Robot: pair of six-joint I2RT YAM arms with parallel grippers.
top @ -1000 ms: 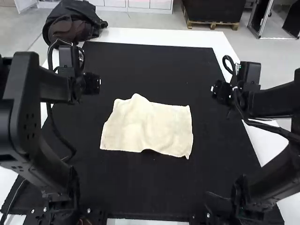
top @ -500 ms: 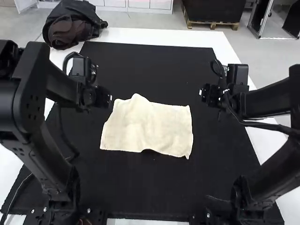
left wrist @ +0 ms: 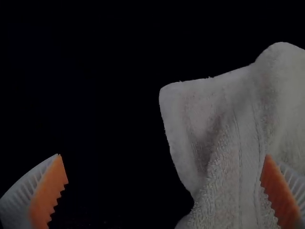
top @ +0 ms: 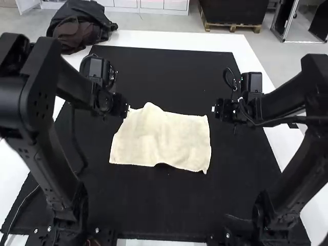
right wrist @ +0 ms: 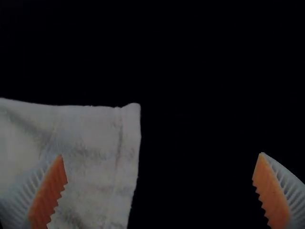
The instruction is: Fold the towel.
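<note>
The left gripper and right gripper have been brought closer to the towel. Near its far corners, both are held with fingers apart.

white table | black mat lying on it | dark soft bundle, table's far left corner

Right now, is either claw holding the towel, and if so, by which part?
Neither; both claws are open, and the towel lies on the black mat.
</note>
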